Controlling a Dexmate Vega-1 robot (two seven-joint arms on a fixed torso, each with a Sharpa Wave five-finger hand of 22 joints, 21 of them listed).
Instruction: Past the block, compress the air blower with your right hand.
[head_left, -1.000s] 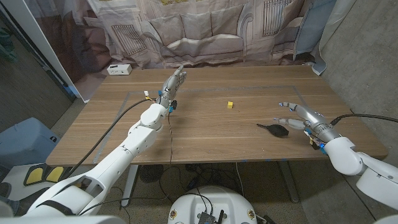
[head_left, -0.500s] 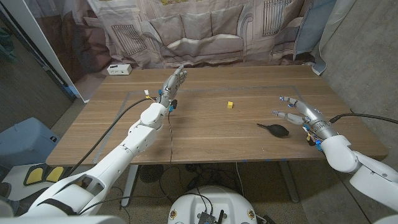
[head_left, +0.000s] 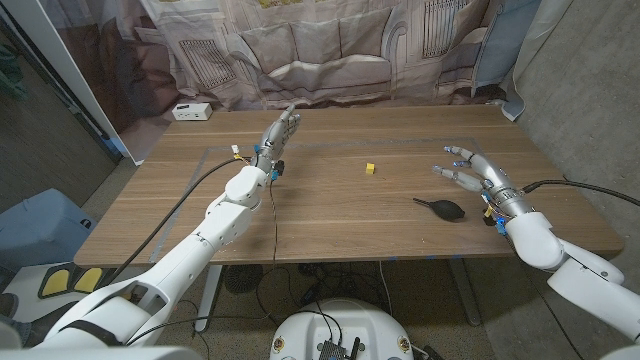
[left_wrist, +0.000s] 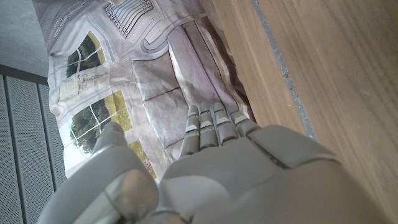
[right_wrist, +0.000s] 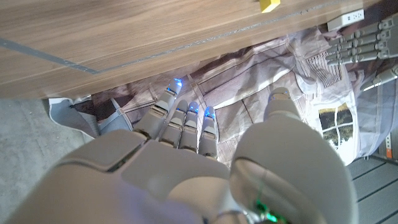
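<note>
A black air blower (head_left: 443, 208) lies on the wooden table (head_left: 330, 205) at the right, nozzle pointing left. A small yellow block (head_left: 370, 168) (right_wrist: 269, 5) sits near the table's middle. My right hand (head_left: 478, 176) (right_wrist: 205, 168) hovers just beyond and right of the blower, fingers spread, holding nothing. My left hand (head_left: 278, 133) (left_wrist: 217, 162) stays raised over the far left part of the table, fingers straight and together, holding nothing.
A white box (head_left: 190, 111) sits at the far left corner. A printed curtain (head_left: 330, 50) hangs behind the table. Thin tape lines (head_left: 400, 148) mark a rectangle on the tabletop. A black cable (head_left: 585, 185) trails from my right arm.
My right hand has risen and moved away from me, from beside the blower to beyond it. The left arm, blower and block have not moved.
</note>
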